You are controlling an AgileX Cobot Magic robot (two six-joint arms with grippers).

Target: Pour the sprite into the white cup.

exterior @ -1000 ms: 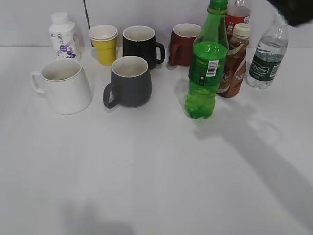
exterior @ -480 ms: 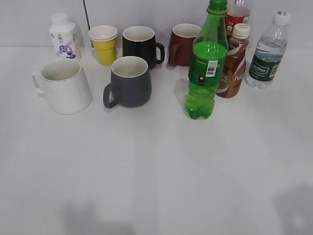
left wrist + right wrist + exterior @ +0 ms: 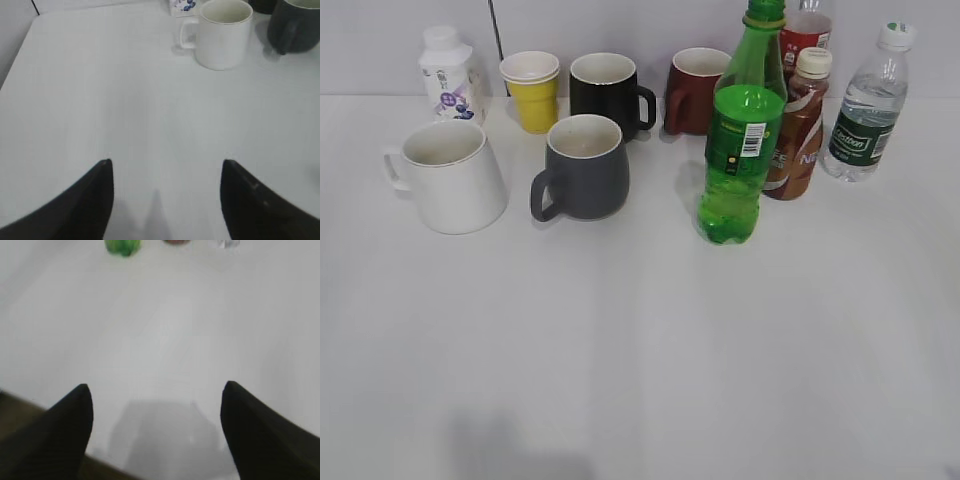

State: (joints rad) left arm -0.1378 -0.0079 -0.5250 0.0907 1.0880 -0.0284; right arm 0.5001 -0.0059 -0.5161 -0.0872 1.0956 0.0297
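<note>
The sprite, a tall green bottle with a green cap, stands upright right of the table's middle; its base shows at the top of the right wrist view. The white cup, a big white mug with its handle to the left, stands at the left and shows in the left wrist view. My left gripper is open and empty over bare table, well short of the cup. My right gripper is open and empty near the table's front edge, far from the sprite. Neither gripper shows in the exterior view.
A dark grey mug stands beside the white cup. Behind are a yellow paper cup, black mug, dark red mug and small white bottle. A brown coffee bottle and clear water bottle stand right of the sprite.
A dark arm at the top right of the exterior view has left the frame, and its shadow across the table's right side is gone. The objects have not moved.
</note>
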